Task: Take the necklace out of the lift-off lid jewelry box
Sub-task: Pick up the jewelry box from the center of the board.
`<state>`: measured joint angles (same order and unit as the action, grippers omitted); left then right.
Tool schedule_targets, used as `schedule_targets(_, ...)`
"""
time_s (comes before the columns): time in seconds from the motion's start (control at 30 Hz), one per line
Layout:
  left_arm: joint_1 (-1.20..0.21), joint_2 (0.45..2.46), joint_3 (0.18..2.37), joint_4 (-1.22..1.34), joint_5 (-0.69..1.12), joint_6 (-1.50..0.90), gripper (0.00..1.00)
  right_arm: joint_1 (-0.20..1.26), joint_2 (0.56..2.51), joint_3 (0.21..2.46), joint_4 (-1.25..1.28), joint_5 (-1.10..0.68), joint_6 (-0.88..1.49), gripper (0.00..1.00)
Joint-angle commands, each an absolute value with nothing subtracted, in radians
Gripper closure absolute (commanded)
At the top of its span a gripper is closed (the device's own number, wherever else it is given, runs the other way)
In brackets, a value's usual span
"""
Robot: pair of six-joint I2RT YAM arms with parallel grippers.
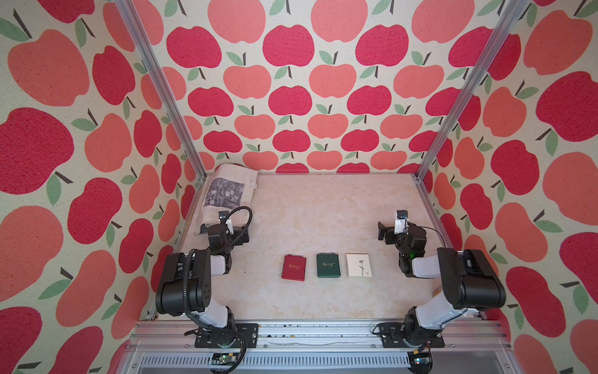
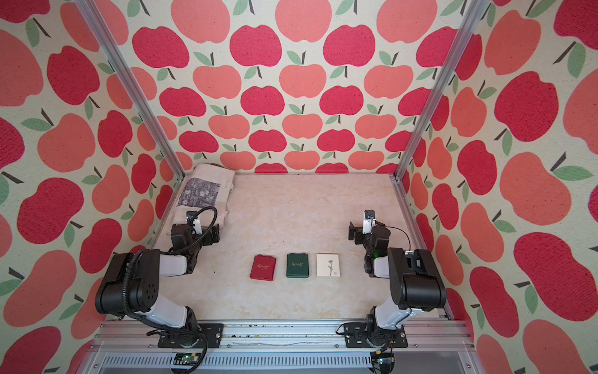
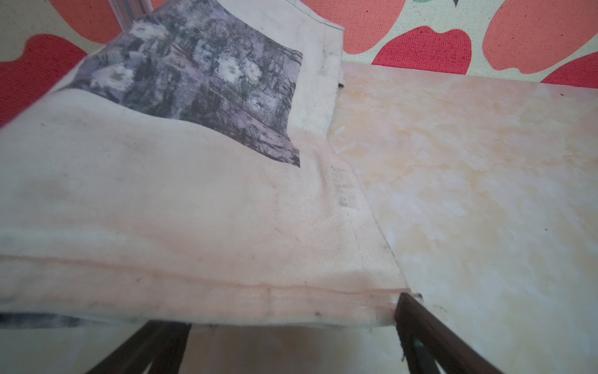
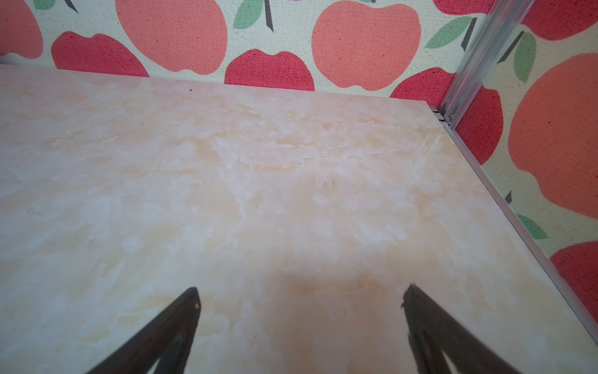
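Lid removal is the step in hand, and I haven't begun it. Red box (image 1: 293, 267), green box (image 1: 328, 265) and white box (image 1: 358, 265) lie shut in a row on the table (image 1: 307, 210), between my arms. No necklace shows; I take it to be inside one box, but I can't tell which has the lift-off lid. Left gripper (image 3: 284, 311) is spread and empty, its tips at the edge of a folded cloth (image 3: 161, 210). Right gripper (image 4: 302, 288) is spread over bare table. Next I must swing both back to the row, steady a base and pinch the lid's edges. Only the top views show the boxes. The wrist views face the far wall, but show the jaw gaps plainly.
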<state>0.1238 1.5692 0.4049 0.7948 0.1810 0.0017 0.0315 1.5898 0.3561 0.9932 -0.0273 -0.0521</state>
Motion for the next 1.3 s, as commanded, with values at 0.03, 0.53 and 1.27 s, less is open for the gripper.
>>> schedule_targets(0.03,0.122,1.568,0.42,0.802,0.178,0.012,0.01,0.031,1.585,0.372,0.975,0.008,-0.043,0.01)
schedule_targets(0.53,-0.058,1.197,1.015,-0.212,0.049,-0.098,0.01,0.284,1.218,0.826,0.014,0.453,-0.013,0.01)
schedule_targets(1.27,-0.567,0.807,0.629,0.068,0.027,-0.223,0.01,0.695,1.194,0.833,-0.638,0.222,0.472,0.01)
